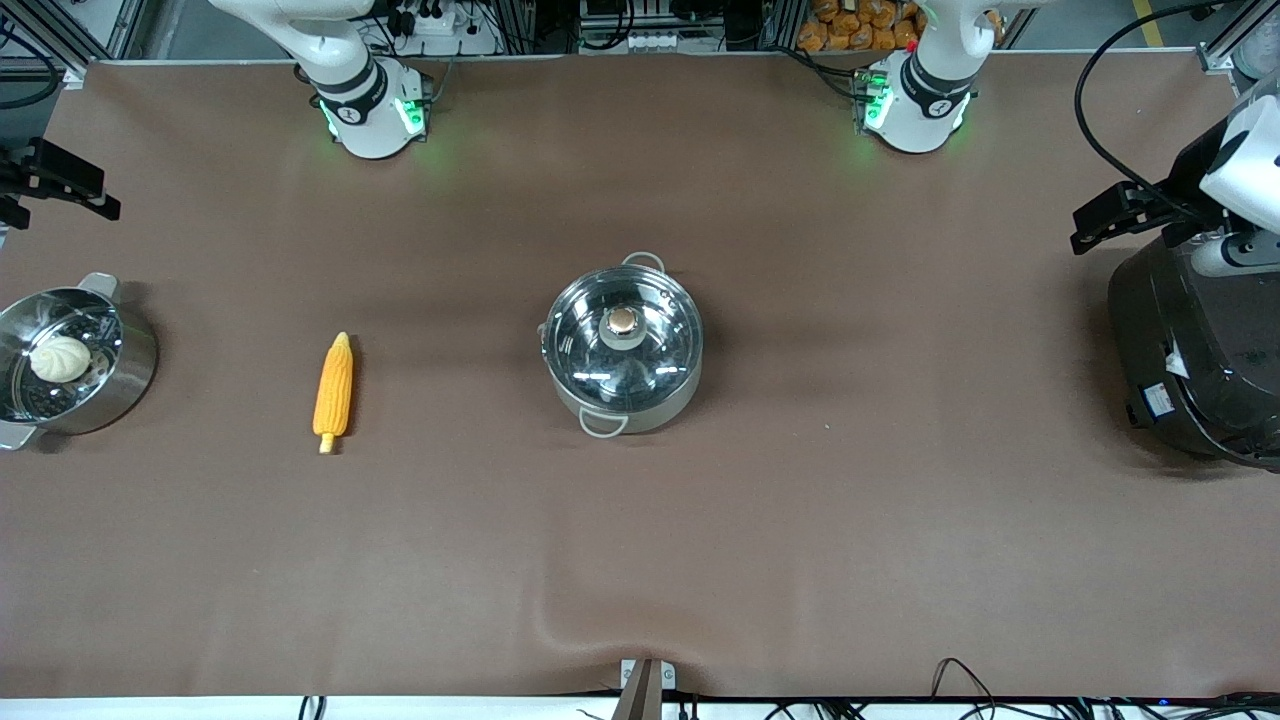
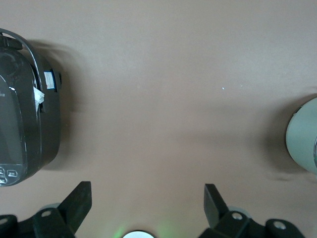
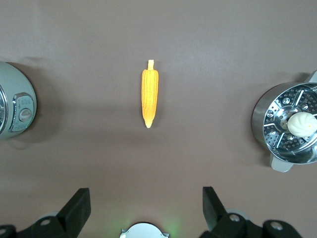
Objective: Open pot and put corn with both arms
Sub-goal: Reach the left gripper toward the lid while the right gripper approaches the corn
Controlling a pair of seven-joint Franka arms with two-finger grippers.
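Corn (image 1: 333,393) lay lengthwise toward the camera, under the right end effector (image 3: 143,210), spread wide; left end effector (image 2: 147,206), also spread, hung beside the lidded pot (image 1: 622,348).

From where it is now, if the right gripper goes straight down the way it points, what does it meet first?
Probably bare table. The right gripper, jaws open, points down at cloth; the corn lies clear of that line, though depth is hard to judge.

Yellow-orange corn (image 1: 333,392), shiny silver pot (image 1: 622,350), brown table (image 1: 800,520), black rice cooker (image 1: 1200,350).
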